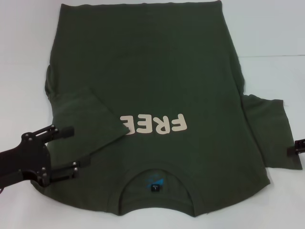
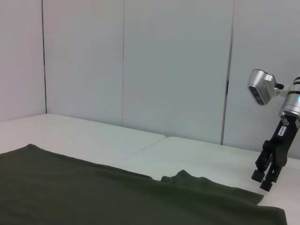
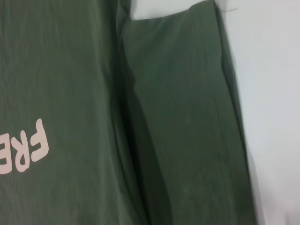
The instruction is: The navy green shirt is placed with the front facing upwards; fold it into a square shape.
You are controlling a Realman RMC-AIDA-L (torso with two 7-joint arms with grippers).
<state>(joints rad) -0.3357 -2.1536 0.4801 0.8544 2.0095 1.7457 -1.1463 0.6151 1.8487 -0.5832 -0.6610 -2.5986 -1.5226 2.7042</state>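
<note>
The navy green shirt lies front up on the white table, its collar nearest me and the cream "FREE" lettering upside down. Its left sleeve is folded inward over the chest and covers the end of the lettering. My left gripper is open over that folded sleeve, near the shoulder, with nothing held. The right sleeve lies spread flat. My right gripper shows only as a tip at that sleeve's outer edge. In the left wrist view the right gripper hangs just above the table beyond the shirt.
Bare white table surrounds the shirt on the far side and to the right. Grey wall panels stand behind the table. The right wrist view shows the spread sleeve and part of the lettering.
</note>
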